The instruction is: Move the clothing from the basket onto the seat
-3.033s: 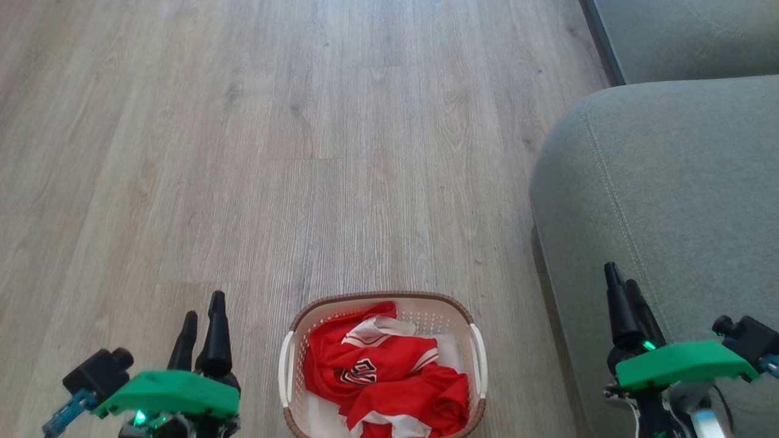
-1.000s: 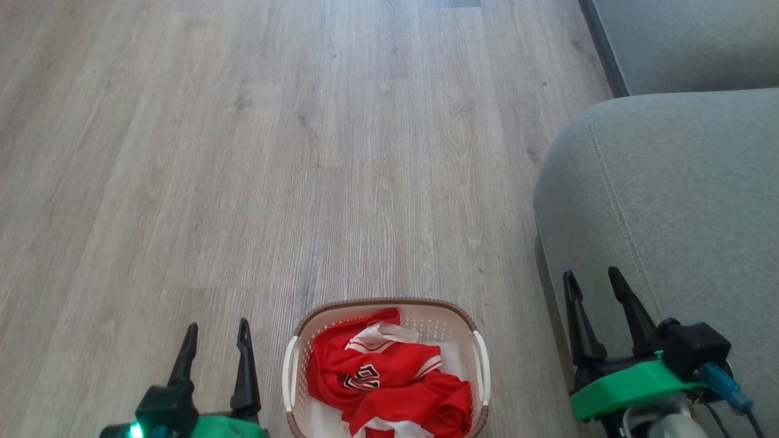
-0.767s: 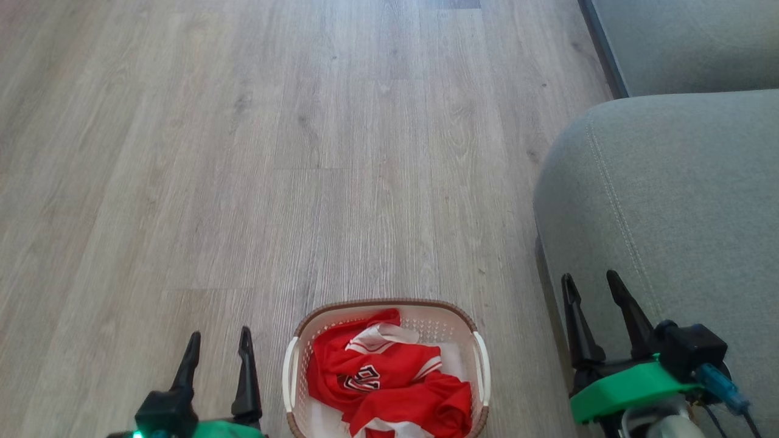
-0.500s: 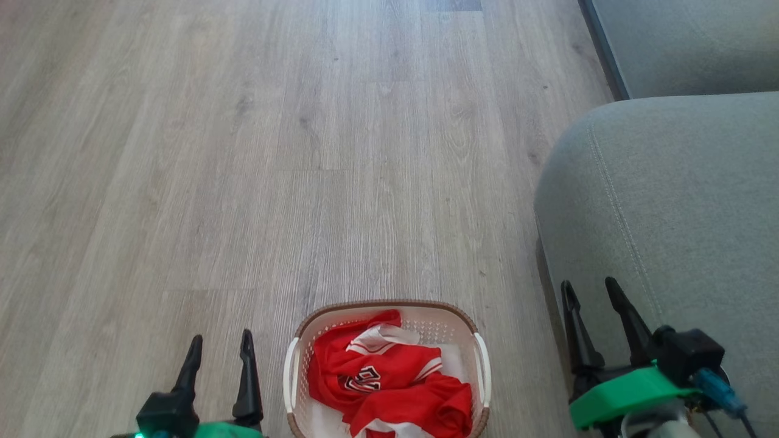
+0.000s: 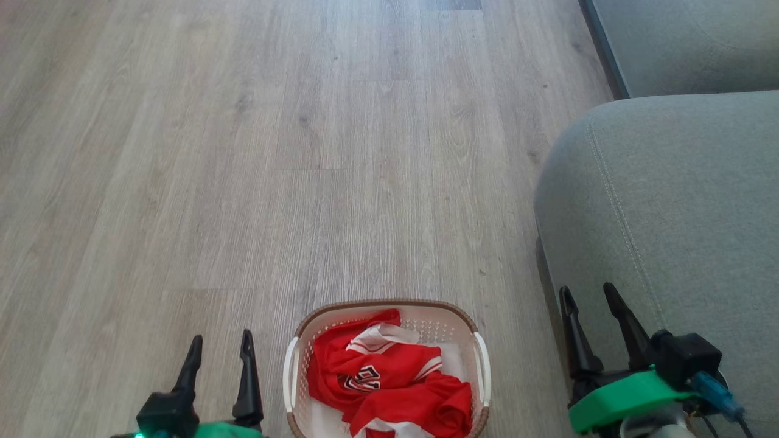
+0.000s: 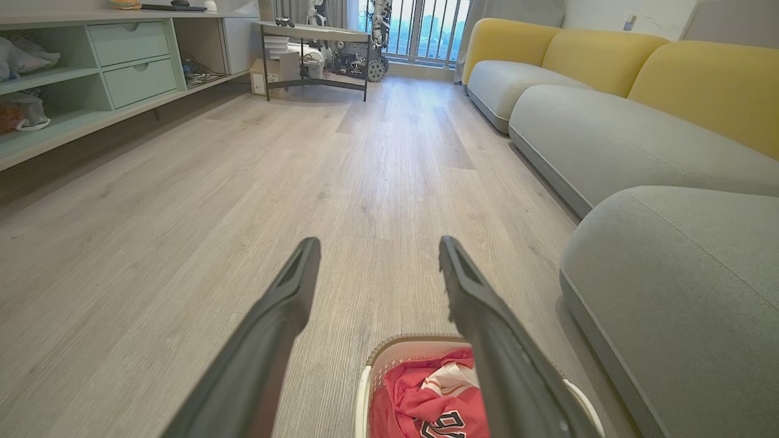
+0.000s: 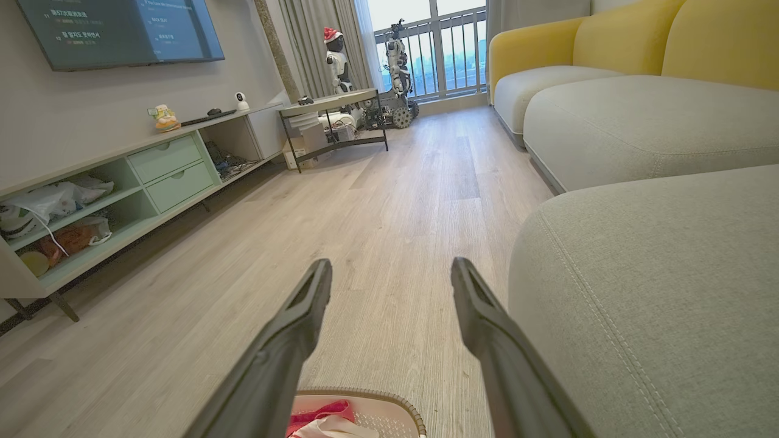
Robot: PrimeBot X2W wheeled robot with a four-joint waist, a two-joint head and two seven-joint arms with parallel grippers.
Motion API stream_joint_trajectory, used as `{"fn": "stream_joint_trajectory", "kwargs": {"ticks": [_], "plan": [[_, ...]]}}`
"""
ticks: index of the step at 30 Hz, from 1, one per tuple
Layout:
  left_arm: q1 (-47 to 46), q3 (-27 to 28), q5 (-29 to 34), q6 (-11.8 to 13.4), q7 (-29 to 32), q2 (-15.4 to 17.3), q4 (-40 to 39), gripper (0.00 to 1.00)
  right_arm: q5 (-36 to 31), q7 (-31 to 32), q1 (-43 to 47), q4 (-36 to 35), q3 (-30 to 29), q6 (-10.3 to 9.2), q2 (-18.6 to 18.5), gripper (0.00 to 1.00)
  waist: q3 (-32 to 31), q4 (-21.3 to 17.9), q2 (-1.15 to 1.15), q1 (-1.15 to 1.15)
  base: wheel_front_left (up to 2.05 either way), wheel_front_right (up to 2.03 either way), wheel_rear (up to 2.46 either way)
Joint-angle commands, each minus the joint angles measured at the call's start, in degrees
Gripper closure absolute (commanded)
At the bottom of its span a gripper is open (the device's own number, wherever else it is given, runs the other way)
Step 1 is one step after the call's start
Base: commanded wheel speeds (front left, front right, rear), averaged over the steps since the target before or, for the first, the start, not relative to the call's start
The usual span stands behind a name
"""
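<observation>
Left pincer and right pincer, spread empty, flank clothing in the basket.

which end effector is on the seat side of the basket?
The right end effector, open, its fingers showing against the seat's rounded edge. The left end effector, also open, is over bare floor on the basket's other side.

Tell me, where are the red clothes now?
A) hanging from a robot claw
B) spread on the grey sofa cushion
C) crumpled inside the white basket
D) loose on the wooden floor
C: the clothing lies crumpled inside the basket; the left gripper and right gripper are open, empty.
</observation>
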Motion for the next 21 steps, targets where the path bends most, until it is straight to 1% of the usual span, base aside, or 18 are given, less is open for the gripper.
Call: {"fn": "stream_joint_trajectory", "kwargs": {"ticks": [1,12,21], "plan": [[-2.16,1.77,0.04,0.19,-0.71,0.14,-1.66,0.00,-0.40,-0.55,-1.75,-1.69,1.43,-0.01,-0.81,0.00,0.03,-0.01,0.00,0.00,0.00,0.00,0.00],[-2.31,1.61,0.22,0.12,-0.71,0.14,-1.62,0.00,-0.44,-0.55,-1.90,-1.97,0.94,-0.01,-0.81,0.00,0.41,0.04,0.00,0.00,0.00,0.00,0.00],[-4.46,-0.89,1.48,-1.52,-0.71,0.14,0.87,0.00,-1.28,-0.55,-2.17,-2.39,-0.60,-0.01,-0.81,0.00,2.63,0.30,0.00,0.00,0.00,0.00,0.00]]}}
